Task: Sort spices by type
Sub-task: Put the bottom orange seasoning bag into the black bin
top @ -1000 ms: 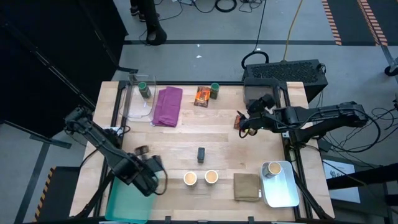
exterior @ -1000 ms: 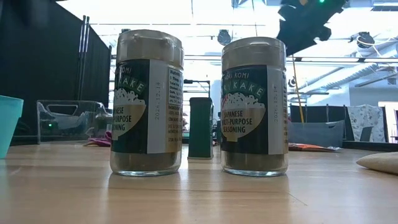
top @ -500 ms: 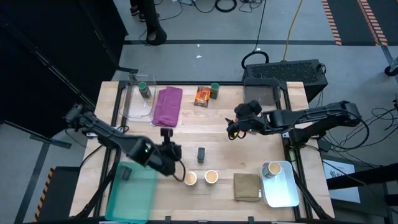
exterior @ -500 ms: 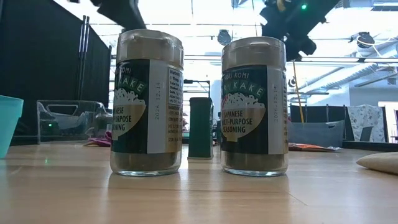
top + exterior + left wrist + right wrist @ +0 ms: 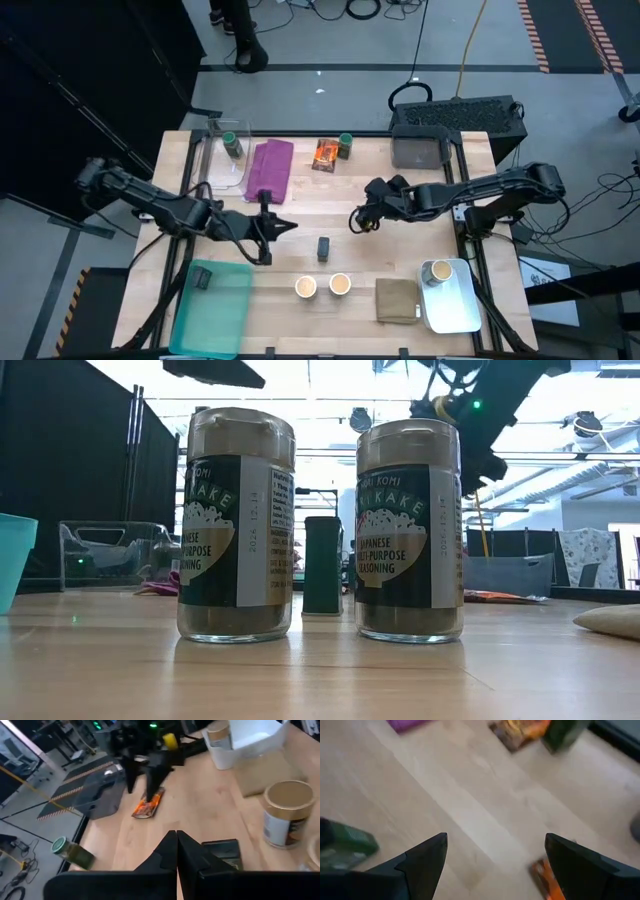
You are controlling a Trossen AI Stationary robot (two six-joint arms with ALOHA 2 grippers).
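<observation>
Between both arms, dark block (image 5: 323, 247) stands near two cups.

Pale wood table (image 5: 420, 215), glossy foil packet (image 5: 324, 153), matt purple cloth (image 5: 269, 170)

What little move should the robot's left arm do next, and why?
Probably open the shut left end effector and reach for the dark block mid-table: it holds nothing, and a matching block already lies in the teal tray. The open right end effector hovers nearby.
</observation>
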